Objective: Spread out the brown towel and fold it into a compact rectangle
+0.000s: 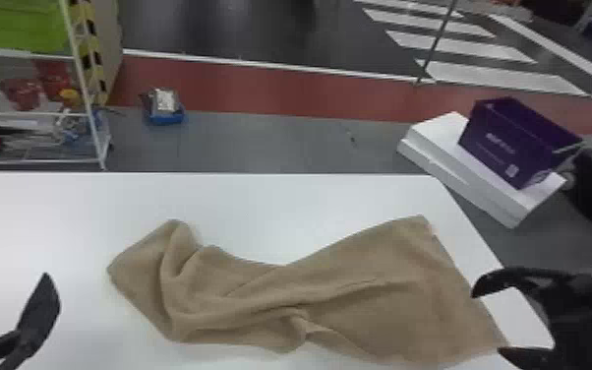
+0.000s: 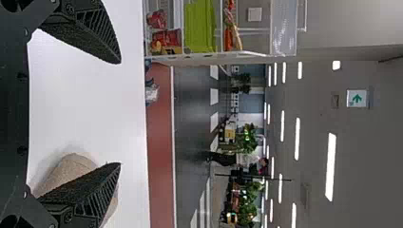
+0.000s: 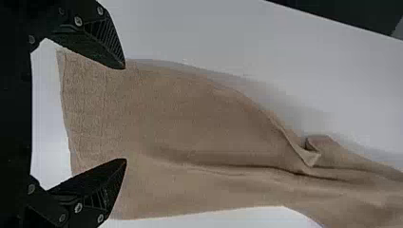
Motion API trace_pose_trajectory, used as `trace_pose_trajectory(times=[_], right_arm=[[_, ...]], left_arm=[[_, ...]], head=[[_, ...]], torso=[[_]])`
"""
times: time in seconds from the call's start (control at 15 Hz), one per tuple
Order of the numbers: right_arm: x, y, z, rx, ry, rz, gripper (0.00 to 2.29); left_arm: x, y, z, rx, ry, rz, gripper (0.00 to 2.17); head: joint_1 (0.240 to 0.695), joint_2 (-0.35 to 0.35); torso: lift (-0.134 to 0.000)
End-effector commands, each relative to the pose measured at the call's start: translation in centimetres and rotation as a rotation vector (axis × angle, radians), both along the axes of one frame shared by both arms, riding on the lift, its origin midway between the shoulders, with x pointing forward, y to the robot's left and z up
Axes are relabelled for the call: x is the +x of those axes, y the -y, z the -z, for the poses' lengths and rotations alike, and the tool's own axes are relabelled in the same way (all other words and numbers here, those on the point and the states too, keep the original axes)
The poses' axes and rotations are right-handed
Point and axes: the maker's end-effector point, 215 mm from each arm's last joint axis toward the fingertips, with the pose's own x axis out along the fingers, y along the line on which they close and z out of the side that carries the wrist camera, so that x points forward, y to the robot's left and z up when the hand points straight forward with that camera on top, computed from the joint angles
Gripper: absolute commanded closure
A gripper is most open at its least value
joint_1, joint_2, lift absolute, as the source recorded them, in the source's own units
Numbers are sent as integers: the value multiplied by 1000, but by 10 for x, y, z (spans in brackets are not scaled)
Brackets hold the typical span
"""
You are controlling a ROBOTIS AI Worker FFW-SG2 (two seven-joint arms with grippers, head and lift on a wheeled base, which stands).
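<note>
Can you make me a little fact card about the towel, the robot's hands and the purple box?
Towel: brown, wrinkled, not folded up, lying on the white table
Towel's left end: bunched up
Towel's right end: flatter
Left hand: open and empty, left of the towel
Right hand: open, at the flatter end
Purple box: beyond the table's right edge

1 white table (image 1: 310,206), smooth and flat-topped, carries 1 brown towel (image 1: 383,295) lying directly on its surface. The towel's left end is bunched into thick, rounded folds; its right end is spread much flatter, near the table's right edge. Lengthwise creases cross the middle, beside what seems to be a turned-up edge.
</note>
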Motion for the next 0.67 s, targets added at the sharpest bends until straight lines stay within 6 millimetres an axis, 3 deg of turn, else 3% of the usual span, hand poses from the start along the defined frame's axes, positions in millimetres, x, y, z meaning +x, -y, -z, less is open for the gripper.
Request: trace_pose_trajectory(times=[0.0, 0.33, 0.6], right_arm=[[-1, 16, 18, -26, -57, 42, 289], [-13, 39, 60, -74, -166, 76, 383], [-6, 63, 65, -91, -185, 126, 488]], left_arm=[[0, 0, 2, -2, -3, -2, 124], [-1, 2, 3, -2, -6, -1, 124], [-1, 3, 2, -2, -5, 0, 124]], head=[[695, -264], [695, -319], [695, -349]], torso=[[-124], [-124], [-124]])
